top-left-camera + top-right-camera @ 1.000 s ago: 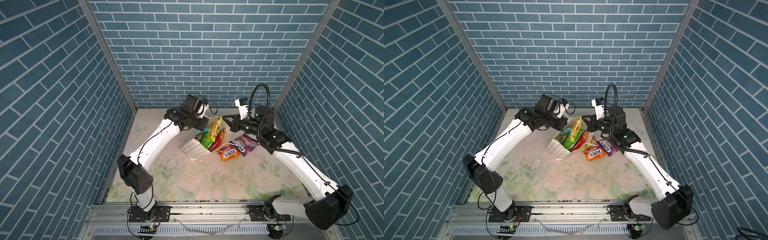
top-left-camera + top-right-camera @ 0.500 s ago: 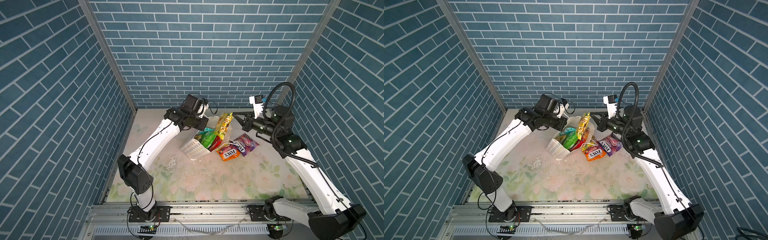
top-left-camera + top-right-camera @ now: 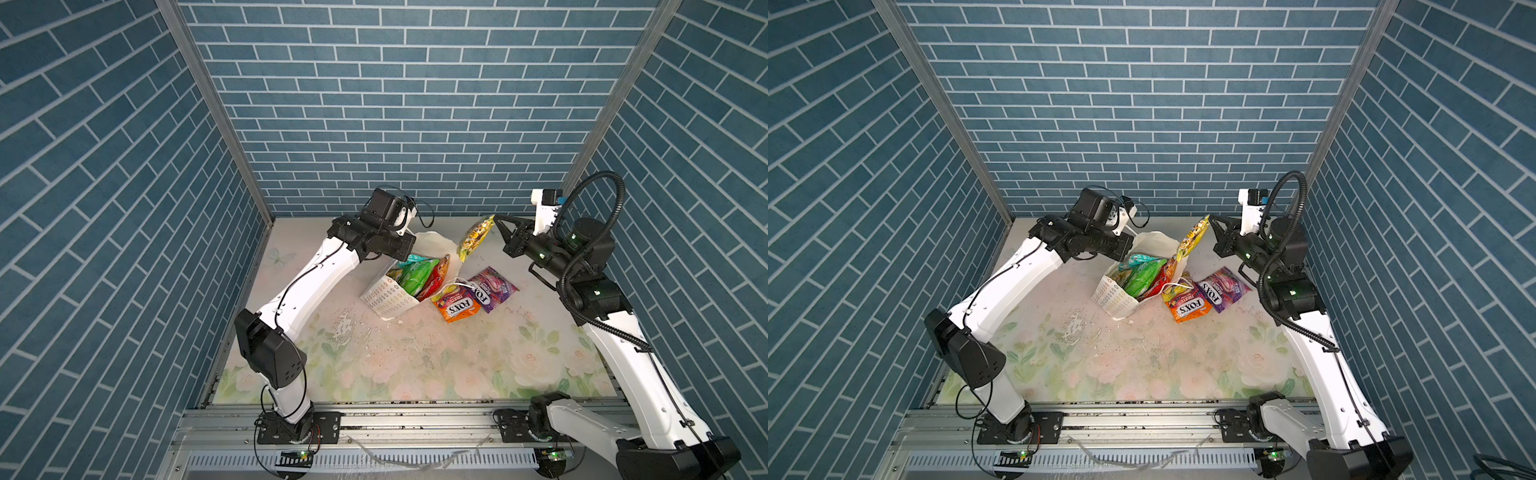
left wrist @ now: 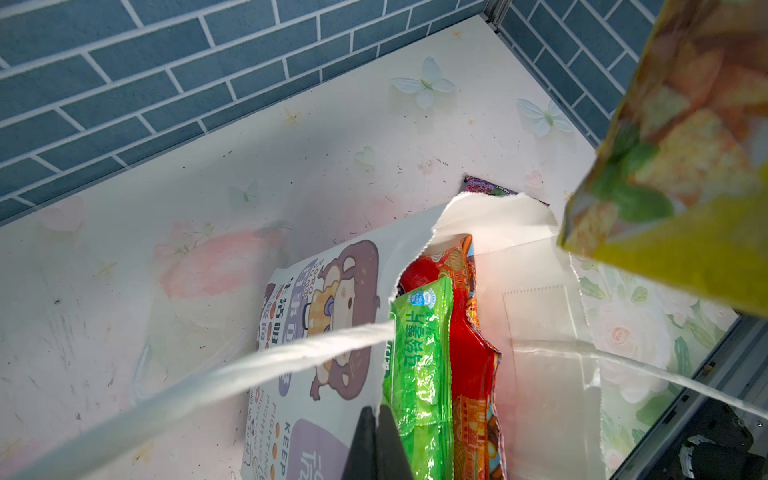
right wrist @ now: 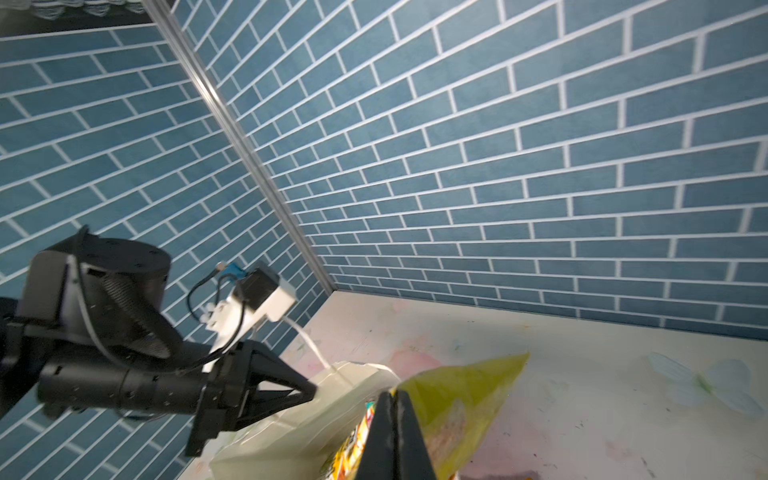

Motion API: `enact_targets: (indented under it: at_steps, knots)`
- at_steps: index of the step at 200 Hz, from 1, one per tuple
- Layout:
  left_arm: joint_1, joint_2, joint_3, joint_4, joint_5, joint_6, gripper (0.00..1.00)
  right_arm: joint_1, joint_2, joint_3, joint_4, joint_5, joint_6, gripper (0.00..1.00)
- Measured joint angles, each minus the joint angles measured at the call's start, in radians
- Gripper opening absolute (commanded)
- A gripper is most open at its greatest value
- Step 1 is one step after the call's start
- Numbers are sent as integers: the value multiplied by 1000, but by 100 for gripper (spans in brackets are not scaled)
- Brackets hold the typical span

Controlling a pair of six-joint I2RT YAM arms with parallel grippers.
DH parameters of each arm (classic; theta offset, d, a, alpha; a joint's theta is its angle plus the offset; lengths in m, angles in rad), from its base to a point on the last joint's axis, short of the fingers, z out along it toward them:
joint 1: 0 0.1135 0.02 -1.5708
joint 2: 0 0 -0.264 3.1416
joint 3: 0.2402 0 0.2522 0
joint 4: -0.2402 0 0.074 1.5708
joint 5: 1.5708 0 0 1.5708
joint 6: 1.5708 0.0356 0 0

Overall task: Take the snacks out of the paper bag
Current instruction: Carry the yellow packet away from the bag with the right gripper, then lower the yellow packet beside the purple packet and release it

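The white paper bag (image 3: 388, 298) (image 3: 1115, 302) leans open on the table, its cartoon face (image 4: 332, 299) showing in the left wrist view. My left gripper (image 3: 411, 242) (image 4: 376, 411) is shut on the bag's rim. Green (image 3: 417, 277) (image 4: 419, 353), red (image 3: 437, 277) (image 4: 473, 365) and teal (image 3: 415, 260) snacks stick out of the bag's mouth. My right gripper (image 3: 496, 220) (image 3: 1210, 218) (image 5: 392, 395) is shut on a yellow snack packet (image 3: 475, 237) (image 5: 461, 395), which hangs in the air to the right of the bag. Orange (image 3: 457, 306) and purple (image 3: 493, 289) FOX'S packets lie on the table.
Blue brick walls close in the back and both sides. A white cord handle (image 4: 249, 374) stretches from the bag across the left wrist view. The floral tabletop (image 3: 415, 365) runs to a metal rail at the front.
My right gripper has drawn the yellow packet up out of the bag's mouth and carried it right and back. The left gripper has kept its hold on the bag.
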Motion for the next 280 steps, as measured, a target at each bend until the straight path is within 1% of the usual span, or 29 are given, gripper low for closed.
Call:
enact_targets:
  at_steps: [30,55,90,129,161,187,236,280]
  knots:
    - [0,0,0,0,-2,5,0,-39,3,-12,-6,96,13,0]
    - [0,0,1,0,-4,7,0,-70,56,-12,-10,147,23,0]
    - [0,0,3,-1,-8,8,0,-96,219,-12,-23,184,48,0]
    - [0,0,14,-18,-8,12,0,-105,423,-11,-22,191,72,0]
    - [0,0,15,-23,-11,12,0,-105,575,30,10,153,105,0]
    - [0,1,17,-25,-16,12,0,-105,663,67,104,88,155,0]
    - [0,19,43,-39,-19,11,0,-105,713,36,285,-35,248,0]
    - [0,37,66,-46,-19,11,0,-107,718,-14,342,-64,262,0]
